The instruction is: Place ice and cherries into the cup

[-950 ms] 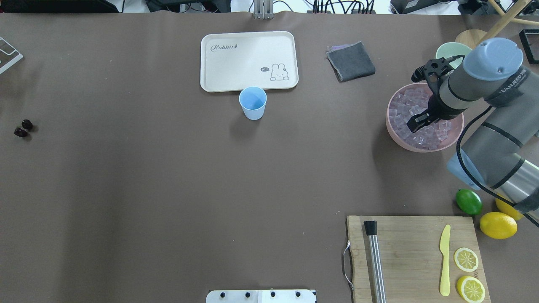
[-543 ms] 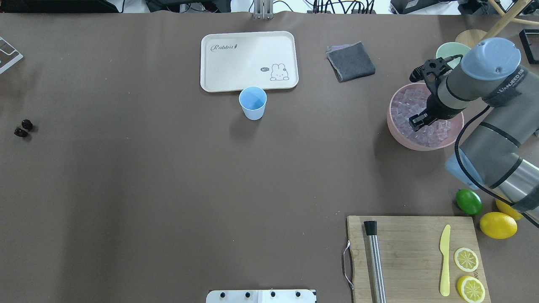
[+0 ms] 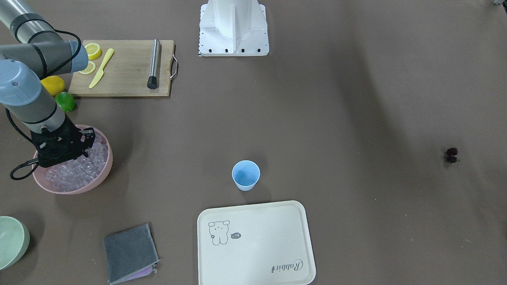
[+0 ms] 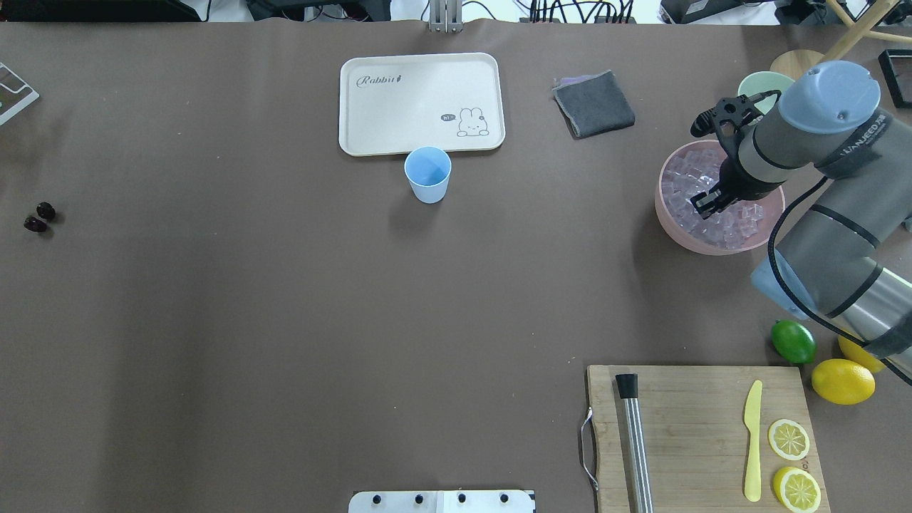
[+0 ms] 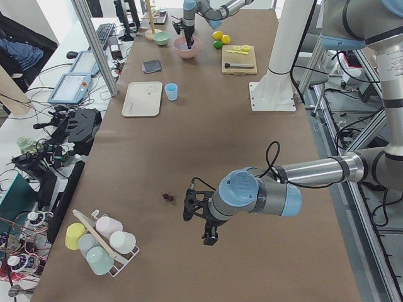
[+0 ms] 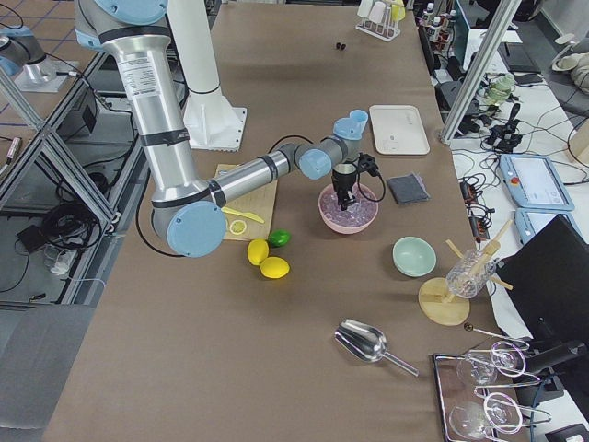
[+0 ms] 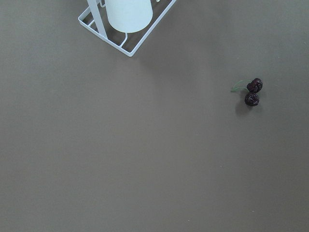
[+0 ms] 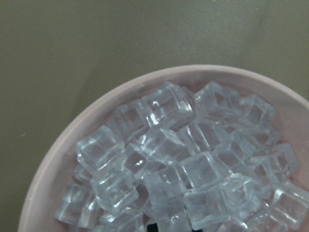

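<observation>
- The pink bowl (image 4: 659, 203) sat far right, and the right gripper (image 4: 704, 204) was down in its ice (image 4: 684, 178); fingers were mostly closed, likely on some ice.
- The cup (image 4: 427, 174) stood empty mid-table: nothing delivered yet.
- The cherries (image 4: 39, 217) lay far left, untouched; the left gripper (image 5: 208, 236) hovered near, its finger state unclear.

Open room above cup (image 4: 427, 174), tray (image 4: 413, 114) beside

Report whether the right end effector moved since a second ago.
Yes: the right end effector edged slightly toward the far rim of the pink bowl, among the ice.
</observation>
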